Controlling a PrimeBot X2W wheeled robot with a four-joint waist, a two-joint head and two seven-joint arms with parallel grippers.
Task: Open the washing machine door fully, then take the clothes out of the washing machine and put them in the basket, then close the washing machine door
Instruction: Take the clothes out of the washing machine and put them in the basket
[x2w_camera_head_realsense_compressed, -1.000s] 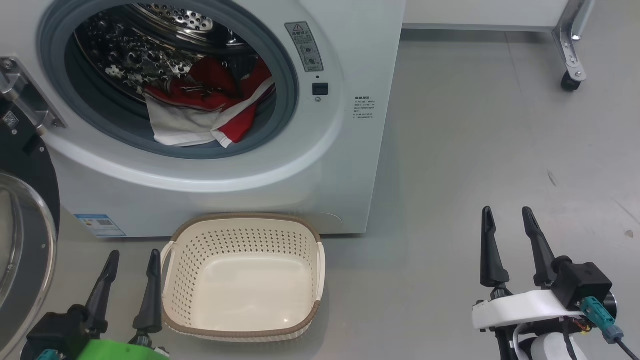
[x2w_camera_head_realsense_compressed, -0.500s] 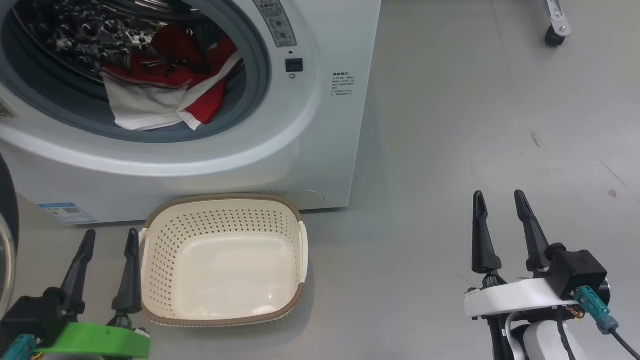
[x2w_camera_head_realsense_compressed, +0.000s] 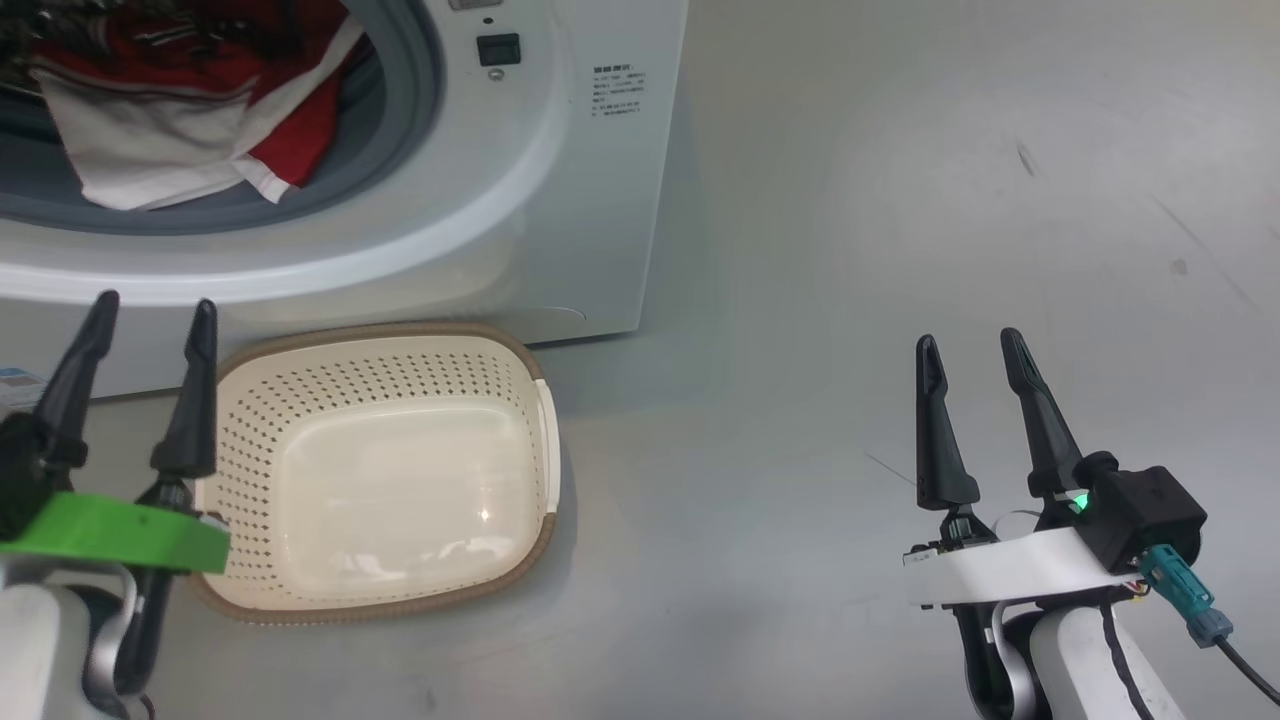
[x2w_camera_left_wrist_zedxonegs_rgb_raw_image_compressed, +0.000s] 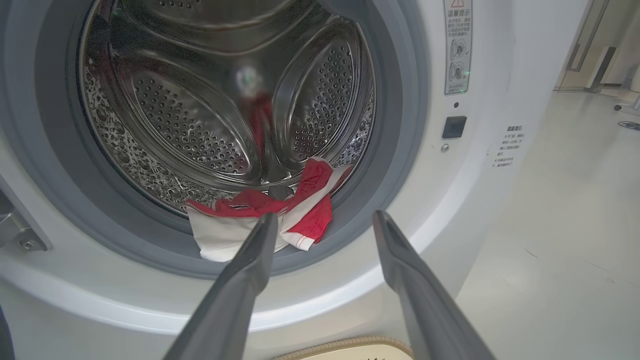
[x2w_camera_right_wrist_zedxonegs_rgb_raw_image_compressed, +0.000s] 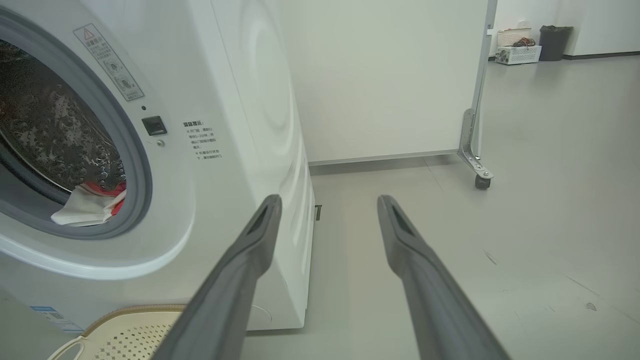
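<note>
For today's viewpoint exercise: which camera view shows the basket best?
The head view: the basket lies almost whole, empty inside. The left wrist view catches a strip of its rim; the right wrist view, one corner.

You're on a smooth pale grey floor (x2w_camera_head_realsense_compressed: 900, 200) (a few dark scuffs). A white partition panel (x2w_camera_right_wrist_zedxonegs_rgb_raw_image_compressed: 390, 75) stands on a small black caster (x2w_camera_right_wrist_zedxonegs_rgb_raw_image_compressed: 482, 181); beyond it sit a dark bin (x2w_camera_right_wrist_zedxonegs_rgb_raw_image_compressed: 555, 42) and a white crate (x2w_camera_right_wrist_zedxonegs_rgb_raw_image_compressed: 517, 54).
</note>
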